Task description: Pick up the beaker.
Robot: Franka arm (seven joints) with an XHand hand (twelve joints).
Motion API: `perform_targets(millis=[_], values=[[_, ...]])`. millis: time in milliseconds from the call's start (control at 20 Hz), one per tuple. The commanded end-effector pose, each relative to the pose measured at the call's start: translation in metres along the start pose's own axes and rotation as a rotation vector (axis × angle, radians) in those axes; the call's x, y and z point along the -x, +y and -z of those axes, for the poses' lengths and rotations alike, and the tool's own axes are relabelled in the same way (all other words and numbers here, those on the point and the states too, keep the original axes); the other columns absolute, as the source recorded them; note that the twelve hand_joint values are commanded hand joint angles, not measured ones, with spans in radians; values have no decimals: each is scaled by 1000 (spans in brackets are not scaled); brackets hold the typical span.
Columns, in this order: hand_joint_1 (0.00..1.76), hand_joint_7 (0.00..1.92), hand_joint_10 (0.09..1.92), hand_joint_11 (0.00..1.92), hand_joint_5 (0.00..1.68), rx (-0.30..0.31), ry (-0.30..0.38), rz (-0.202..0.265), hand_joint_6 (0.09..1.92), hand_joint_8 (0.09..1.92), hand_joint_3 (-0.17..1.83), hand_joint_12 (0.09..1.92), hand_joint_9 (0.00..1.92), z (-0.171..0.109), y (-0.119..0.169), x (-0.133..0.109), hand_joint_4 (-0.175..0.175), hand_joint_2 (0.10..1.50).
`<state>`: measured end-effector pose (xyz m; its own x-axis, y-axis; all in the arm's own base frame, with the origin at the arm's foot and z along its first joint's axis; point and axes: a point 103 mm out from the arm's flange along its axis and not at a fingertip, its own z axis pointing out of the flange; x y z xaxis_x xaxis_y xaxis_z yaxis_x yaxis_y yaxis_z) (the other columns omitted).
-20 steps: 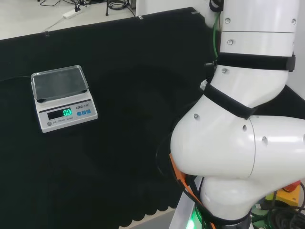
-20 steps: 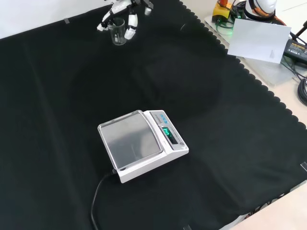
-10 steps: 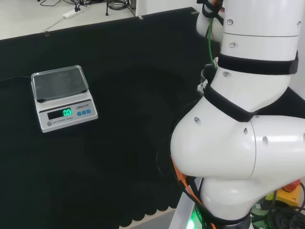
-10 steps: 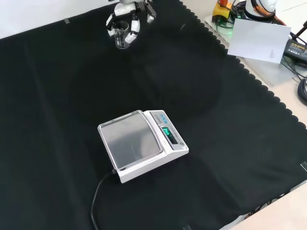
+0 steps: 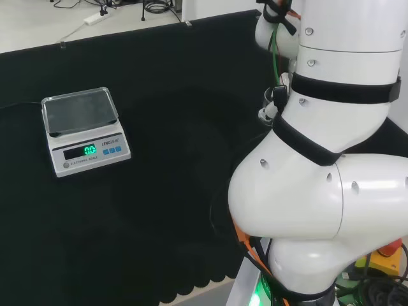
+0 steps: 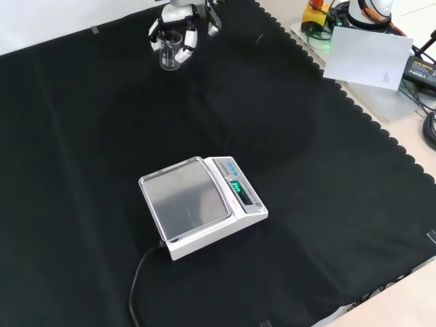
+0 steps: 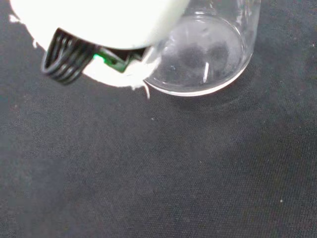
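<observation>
Head view: scale (image 5: 84,131) at left on the black cloth (image 5: 172,178), white arm links (image 5: 325,159) at right. Front view: hand (image 6: 178,20) at the top edge, fingers (image 6: 189,35) curled down round the clear beaker (image 6: 169,53), upright near the cloth's far edge, well apart from the scale at centre. Wrist view: beaker's round base close above the cloth, seemingly empty; blurred white part of the hand just beside it.
</observation>
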<state>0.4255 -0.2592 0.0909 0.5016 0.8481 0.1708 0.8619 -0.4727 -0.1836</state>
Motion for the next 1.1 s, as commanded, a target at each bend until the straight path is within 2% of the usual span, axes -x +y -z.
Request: perform_targets(millis=[50,400,650,800,1100], values=[[1204,1178,391,1140,913,7,-11,24,950,669,754,1045,1372,18,-3,-12,-74,483],[1204,1176,383,1159,921,22,-33,73,947,678,757,1025,1378,54,-12,-41,-83,485],[1202,1173,380,1169,919,39,-50,119,946,682,758,1017,1384,72,-21,-77,-86,486],[1198,1172,378,1177,916,38,-59,153,946,683,759,1012,1388,80,-28,-107,-88,487],[1193,1166,371,1185,903,29,-67,219,948,681,758,1002,1395,81,-38,-162,-89,485]])
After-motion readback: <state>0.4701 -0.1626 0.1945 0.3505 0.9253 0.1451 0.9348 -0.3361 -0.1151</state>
